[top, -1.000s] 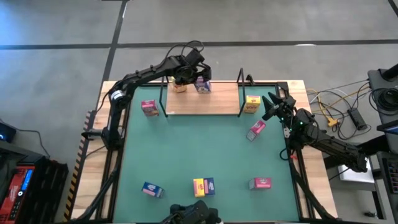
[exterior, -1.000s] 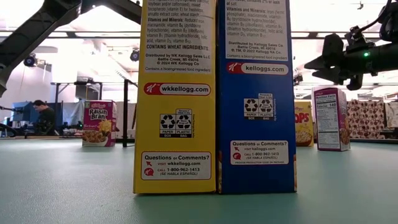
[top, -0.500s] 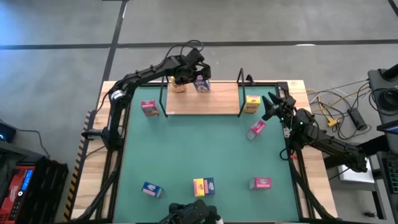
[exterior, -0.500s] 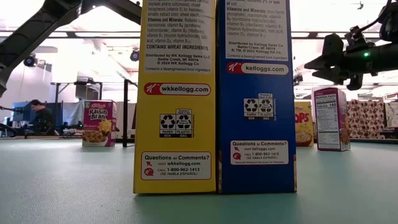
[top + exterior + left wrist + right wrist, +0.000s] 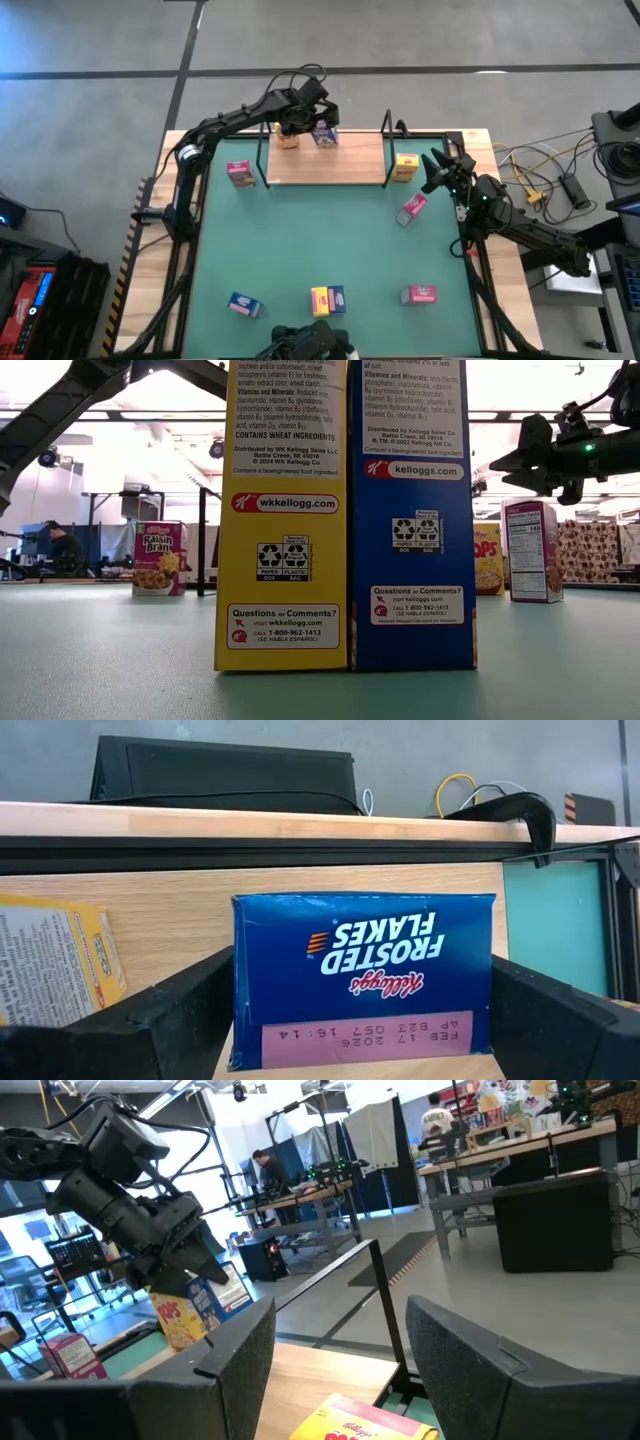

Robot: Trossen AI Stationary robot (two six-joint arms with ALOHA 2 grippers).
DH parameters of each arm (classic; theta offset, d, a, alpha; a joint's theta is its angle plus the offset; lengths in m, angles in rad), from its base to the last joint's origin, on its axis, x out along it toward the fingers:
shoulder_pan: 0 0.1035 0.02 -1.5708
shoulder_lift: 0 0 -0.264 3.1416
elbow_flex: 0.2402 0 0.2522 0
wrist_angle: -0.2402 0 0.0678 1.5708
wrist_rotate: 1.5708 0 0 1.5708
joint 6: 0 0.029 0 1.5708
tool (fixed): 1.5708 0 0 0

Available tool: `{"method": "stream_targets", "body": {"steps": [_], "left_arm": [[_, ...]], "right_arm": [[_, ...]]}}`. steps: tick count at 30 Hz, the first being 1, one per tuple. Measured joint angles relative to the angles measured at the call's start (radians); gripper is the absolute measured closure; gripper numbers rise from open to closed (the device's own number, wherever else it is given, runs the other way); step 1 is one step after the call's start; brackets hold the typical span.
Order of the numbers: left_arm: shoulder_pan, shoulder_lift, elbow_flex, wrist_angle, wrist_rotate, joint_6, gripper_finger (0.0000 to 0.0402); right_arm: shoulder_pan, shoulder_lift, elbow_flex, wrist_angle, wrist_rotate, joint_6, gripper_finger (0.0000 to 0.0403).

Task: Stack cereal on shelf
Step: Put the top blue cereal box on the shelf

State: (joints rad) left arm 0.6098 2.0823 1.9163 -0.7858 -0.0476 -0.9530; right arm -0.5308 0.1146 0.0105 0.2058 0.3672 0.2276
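Clamping the blue Frosted Flakes box (image 5: 362, 975) with the left gripper (image 5: 315, 122), fingers (image 5: 175, 1010) spread wide and pressing on both of its sides. Standing that box upright at the back middle of the shelf (image 5: 330, 165), just beside a yellow-orange box (image 5: 288, 140) already sitting on the wood. Hovering the right gripper (image 5: 432, 172) off the shelf's right end, jaws partly parted and gripping nothing, near a yellow box (image 5: 406, 166) and a tilted pink box (image 5: 412, 209). Leaving the rest lying on the green mat (image 5: 320, 240): a pink Raisin Bran box (image 5: 240, 173) left of the shelf, a blue box (image 5: 245, 305), a yellow and blue pair (image 5: 328, 299) touching at the near edge, and a pink box (image 5: 418, 294).
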Motion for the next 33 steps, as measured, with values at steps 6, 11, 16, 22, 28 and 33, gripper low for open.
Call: {"method": "stream_targets", "body": {"steps": [6,11,16,22,28,33], "left_arm": [[0.001,0.000,0.000,0.001,-0.019,-0.008,0.0029],[0.001,-0.001,0.000,0.001,-0.021,-0.008,0.0005],[0.001,-0.001,0.000,0.008,-0.022,-0.018,0.0003],[0.001,-0.001,0.000,0.042,-0.022,-0.021,0.0002],[0.000,-0.002,0.000,0.047,-0.021,-0.029,0.0002],[-0.001,-0.002,0.000,0.046,0.004,-0.044,0.0002]], "right_arm": [[0.000,0.000,0.000,0.000,0.000,0.000,0.0188],[0.000,0.000,0.000,0.000,0.000,0.000,0.0188],[0.000,0.000,0.000,0.000,0.000,0.000,0.0188],[0.000,0.000,0.000,0.000,0.000,0.000,0.0188],[0.000,0.000,0.000,0.000,0.000,0.000,0.0188],[0.000,0.000,0.000,0.000,0.000,0.000,0.0188]]}}
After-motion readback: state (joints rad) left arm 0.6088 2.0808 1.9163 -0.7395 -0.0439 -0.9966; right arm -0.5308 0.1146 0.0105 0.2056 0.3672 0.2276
